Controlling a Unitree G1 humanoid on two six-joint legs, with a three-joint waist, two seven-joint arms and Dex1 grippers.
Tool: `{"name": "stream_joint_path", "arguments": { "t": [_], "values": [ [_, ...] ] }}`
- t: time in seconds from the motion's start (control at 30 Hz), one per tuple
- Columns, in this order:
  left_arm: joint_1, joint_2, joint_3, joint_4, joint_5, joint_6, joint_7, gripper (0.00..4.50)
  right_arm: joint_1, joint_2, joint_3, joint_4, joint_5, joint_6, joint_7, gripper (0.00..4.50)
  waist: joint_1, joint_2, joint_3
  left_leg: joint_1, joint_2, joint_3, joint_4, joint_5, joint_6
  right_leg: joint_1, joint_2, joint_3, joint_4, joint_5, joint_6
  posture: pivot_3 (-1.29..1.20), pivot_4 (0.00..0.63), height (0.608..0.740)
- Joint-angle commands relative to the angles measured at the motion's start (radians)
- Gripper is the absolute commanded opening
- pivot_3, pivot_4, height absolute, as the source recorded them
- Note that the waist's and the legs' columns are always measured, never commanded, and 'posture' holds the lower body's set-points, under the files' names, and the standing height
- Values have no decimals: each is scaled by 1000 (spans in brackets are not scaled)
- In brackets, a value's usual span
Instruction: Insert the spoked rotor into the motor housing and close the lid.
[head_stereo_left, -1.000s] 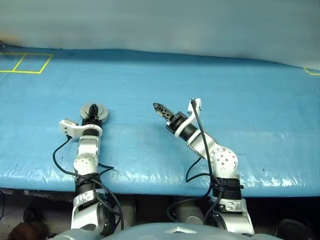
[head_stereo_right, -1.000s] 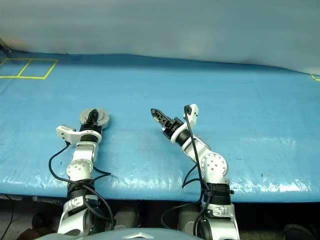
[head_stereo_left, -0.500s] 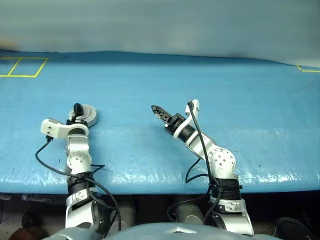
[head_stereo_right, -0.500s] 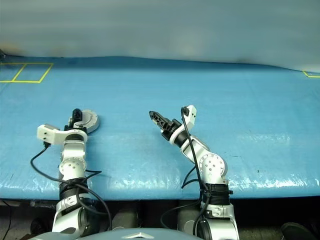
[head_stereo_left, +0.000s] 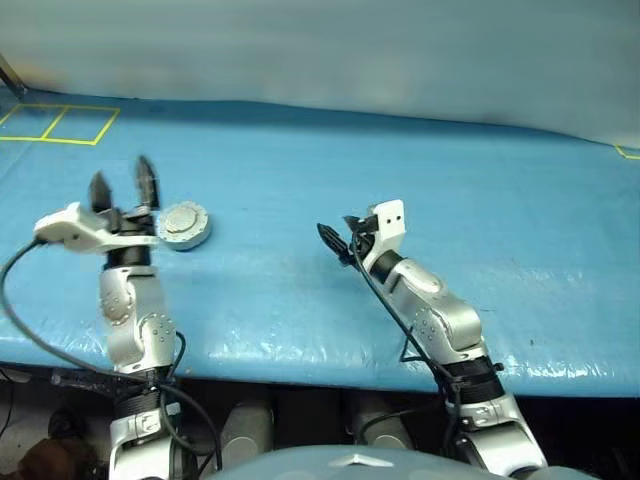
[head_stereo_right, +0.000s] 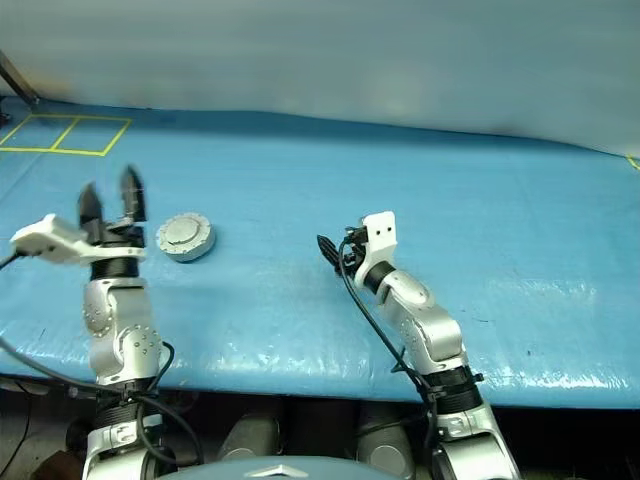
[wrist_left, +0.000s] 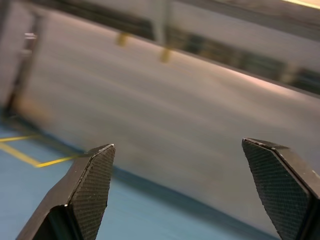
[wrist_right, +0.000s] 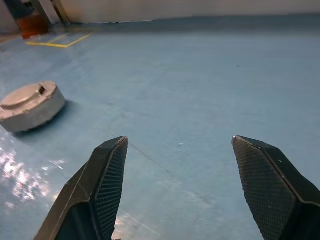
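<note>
Right wrist view: round grey metal motor housing (wrist_right: 31, 106), lid shut — rigid, prob. heavy, slick; grip by rim — left gripper (head_stereo_left: 121, 187) and right gripper (wrist_right: 176, 165) fingers apart, empty.

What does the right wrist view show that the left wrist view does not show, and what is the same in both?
Right wrist view: the closed motor housing, its grey lid on top, lying on the blue table cover, with yellow tape lines far behind it.

Left wrist view: a pale wall beyond the table edge, because this gripper points upward.

Both: two black fingers spread apart with nothing between them, right gripper and left gripper, plus blue cover and some yellow tape.
</note>
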Motion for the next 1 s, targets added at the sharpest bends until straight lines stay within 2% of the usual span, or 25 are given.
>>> {"name": "stream_joint_path", "arguments": {
  "t": [0.03, 0.13, 0.3, 0.43, 0.57, 0.6, 1.0],
  "values": [
    [46, 142, -216, -61, 107, 133, -230, 4432, 14, -82, -5, -33, -82, -79, 69, 3517, -10, 1, 0, 0, 0, 0, -1, 0, 0, 0, 0, 0, 0, 0, 0, 0, 150, 740],
    [54, 229, -308, -45, 145, 190, -341, 4432, 29, -135, -35, -50, -109, -94, 94, 3517, -25, 2, 1, 2, 1, 1, -5, 0, 1, -2, 0, 0, 1, -2, -3, 0, 150, 740],
    [12, 255, -374, 24, 215, 181, -435, 4432, 71, -213, -84, -54, -61, -84, 230, 3517, -25, 2, 1, 1, 2, 0, -7, 0, 1, -3, 1, -1, 2, -3, -4, 0, 150, 740],
    [-25, 225, -382, 122, 251, 136, -462, 4432, 76, -231, -99, -23, -68, -77, 266, 3517, -24, 2, 1, 1, 2, 0, -4, 0, 1, -2, 0, -1, 1, -2, -3, 0, 150, 740],
    [-37, 190, -386, 179, 267, 107, -478, 4500, 82, -231, -122, -42, -40, -55, 301, 4423, -20, 2, 2, 1, 2, 0, -3, 0, 1, -2, 0, -1, 1, -2, -3, 0, 150, 740],
    [-39, 181, -382, 190, 269, 94, -479, 4500, 83, -228, -126, -45, -45, -60, 297, 4471, -18, 2, 2, 1, 2, 0, -3, 0, 1, -2, 0, -1, 1, -2, -3, 0, 150, 740],
    [-54, 124, -353, 267, 284, 19, -462, 4500, 98, -211, -114, -55, -62, -69, 312, 4471, -6, 1, 2, 1, 1, 0, -1, 0, 1, 0, 0, -1, 1, -1, -1, 0, 150, 740]
  ]
}}
